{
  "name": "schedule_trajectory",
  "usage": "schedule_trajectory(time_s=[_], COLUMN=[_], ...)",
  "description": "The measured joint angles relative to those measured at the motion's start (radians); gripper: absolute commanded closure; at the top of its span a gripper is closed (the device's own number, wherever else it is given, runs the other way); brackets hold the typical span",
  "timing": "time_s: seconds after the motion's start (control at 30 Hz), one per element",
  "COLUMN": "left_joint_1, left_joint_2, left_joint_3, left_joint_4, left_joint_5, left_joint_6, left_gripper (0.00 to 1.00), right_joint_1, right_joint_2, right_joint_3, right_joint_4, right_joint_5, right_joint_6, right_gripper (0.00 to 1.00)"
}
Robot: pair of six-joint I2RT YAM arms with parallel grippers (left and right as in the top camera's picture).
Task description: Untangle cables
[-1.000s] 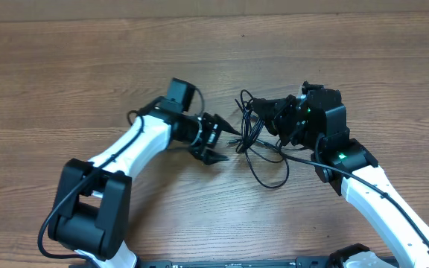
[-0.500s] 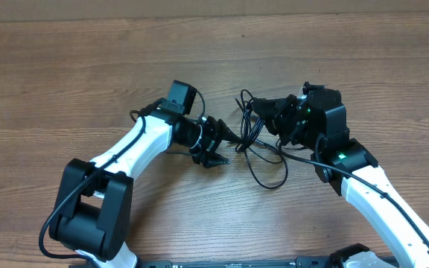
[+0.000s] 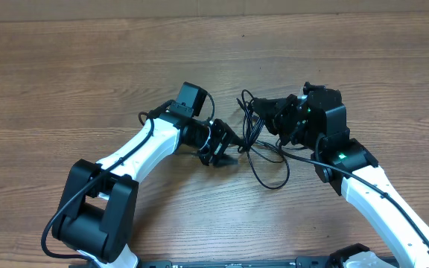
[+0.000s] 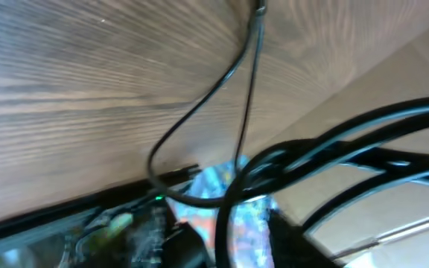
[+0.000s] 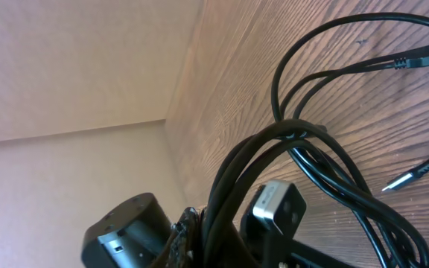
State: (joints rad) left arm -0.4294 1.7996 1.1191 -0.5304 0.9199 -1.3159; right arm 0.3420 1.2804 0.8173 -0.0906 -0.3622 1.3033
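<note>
A tangle of black cables (image 3: pixel 258 145) hangs above mid-table, with loops trailing toward the front. My right gripper (image 3: pixel 272 116) is shut on a bundle of the cables at the tangle's right side. In the right wrist view the bundle (image 5: pixel 274 141) runs down between the fingers (image 5: pixel 233 227). My left gripper (image 3: pixel 228 147) is open at the tangle's left edge. In the left wrist view a cable strand (image 4: pixel 233 190) runs between its blurred fingers (image 4: pixel 229 238). The cable ends and plugs (image 5: pixel 415 59) hang loose above the wood.
The wooden table (image 3: pixel 88 74) extends on all sides. The right arm's own cable (image 3: pixel 363 179) runs along its white link. A wall rises beyond the table's far edge (image 5: pixel 88 67).
My left gripper has moved right to the tangle's left edge and now has a strand between its fingers. The right gripper and the cables have stayed put.
</note>
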Motion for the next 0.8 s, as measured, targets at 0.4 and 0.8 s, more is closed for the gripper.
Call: schedule_trajectory(time_s=[0.4, 0.8], left_joint_1=[0.003, 0.278], left_joint_2=[0.0, 0.0], left_joint_3=[0.0, 0.0], left_joint_4=[0.074, -0.07], left_joint_5=[-0.081, 0.071], left_joint_6=[-0.068, 0.167], left_gripper=[0.96, 0.96], right_joint_1=[0.0, -0.129], right_joint_2=[0.0, -0.003], right_joint_3=[0.0, 0.0], right_joint_4=[-0.069, -0.142], right_joint_5=[0.0, -0.038], right_joint_6=[-0.115, -0.422], right_gripper=[0.8, 0.38])
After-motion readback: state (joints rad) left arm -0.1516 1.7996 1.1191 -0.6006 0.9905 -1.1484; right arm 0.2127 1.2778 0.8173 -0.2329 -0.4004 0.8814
